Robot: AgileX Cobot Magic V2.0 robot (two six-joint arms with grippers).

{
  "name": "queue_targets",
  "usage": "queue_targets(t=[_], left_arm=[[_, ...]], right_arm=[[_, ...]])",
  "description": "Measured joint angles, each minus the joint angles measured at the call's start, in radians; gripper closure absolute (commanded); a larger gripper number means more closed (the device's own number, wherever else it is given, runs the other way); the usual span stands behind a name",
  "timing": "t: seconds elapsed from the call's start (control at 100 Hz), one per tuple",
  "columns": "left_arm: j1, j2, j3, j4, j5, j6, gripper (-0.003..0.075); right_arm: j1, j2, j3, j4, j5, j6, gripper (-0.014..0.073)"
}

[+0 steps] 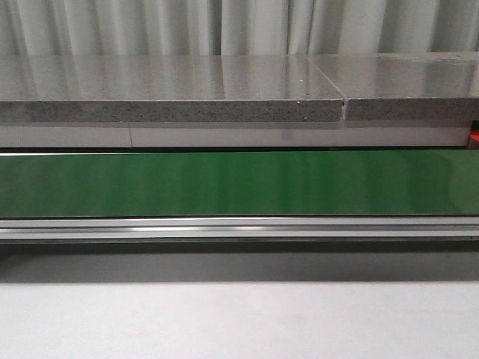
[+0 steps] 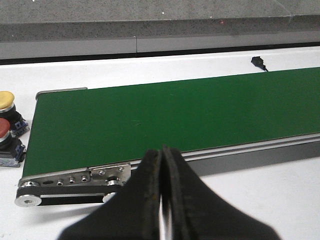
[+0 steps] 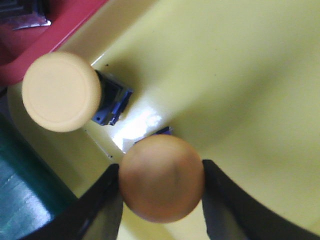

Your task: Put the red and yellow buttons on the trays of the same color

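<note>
In the right wrist view my right gripper (image 3: 161,189) is shut on the round cap of a yellow button (image 3: 161,177), one finger touching each side, over the yellow tray (image 3: 240,75). A second yellow button (image 3: 61,92) with a blue-black base stands in that tray. The red tray (image 3: 60,25) adjoins it. In the left wrist view my left gripper (image 2: 162,152) is shut and empty above the white table, near the end of the green conveyor belt (image 2: 175,115). A yellow button (image 2: 6,100) and a red button (image 2: 4,131) stand beside that belt end.
The front view shows only the green belt (image 1: 239,183), its metal rail and a grey stone ledge (image 1: 172,82) behind; no gripper or button appears there. A dark object (image 3: 25,15) lies in the red tray. A small black scrap (image 2: 258,62) lies beyond the belt.
</note>
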Motion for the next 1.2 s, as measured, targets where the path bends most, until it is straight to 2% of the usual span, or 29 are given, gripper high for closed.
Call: queue_targets(t=[0.04, 0.12, 0.38, 0.55, 0.64, 0.76, 0.77, 0.78, 0.81, 0.89, 1.2], left_arm=[[0.000, 0.000, 0.000, 0.000, 0.000, 0.000, 0.0741], [0.000, 0.000, 0.000, 0.000, 0.000, 0.000, 0.0741], [0.000, 0.000, 0.000, 0.000, 0.000, 0.000, 0.0741], [0.000, 0.000, 0.000, 0.000, 0.000, 0.000, 0.0741], [0.000, 0.000, 0.000, 0.000, 0.000, 0.000, 0.0741], [0.000, 0.000, 0.000, 0.000, 0.000, 0.000, 0.0741], [0.000, 0.000, 0.000, 0.000, 0.000, 0.000, 0.0741], [0.000, 0.000, 0.000, 0.000, 0.000, 0.000, 0.0741], [0.000, 0.000, 0.000, 0.000, 0.000, 0.000, 0.0741], [0.000, 0.000, 0.000, 0.000, 0.000, 0.000, 0.0741], [0.000, 0.000, 0.000, 0.000, 0.000, 0.000, 0.0741]], right_arm=[[0.000, 0.000, 0.000, 0.002, -0.002, 0.000, 0.0154], [0.000, 0.000, 0.000, 0.012, -0.004, 0.000, 0.0045], [0.000, -0.006, 0.000, 0.029, -0.005, 0.000, 0.0032], [0.012, -0.086, 0.000, 0.031, -0.005, 0.000, 0.0038], [0.060, -0.145, 0.000, 0.016, -0.005, -0.002, 0.0130], [0.173, -0.213, 0.000, -0.025, -0.003, -0.003, 0.0395], [0.180, -0.221, 0.000, -0.025, -0.003, -0.003, 0.0444], [0.194, -0.224, 0.000, -0.033, -0.003, -0.003, 0.0444], [0.223, -0.239, 0.000, -0.038, -0.001, -0.003, 0.0521], [0.302, -0.280, 0.000, -0.050, 0.010, -0.003, 0.0658], [0.597, -0.437, 0.001, -0.083, 0.039, -0.003, 0.0660]])
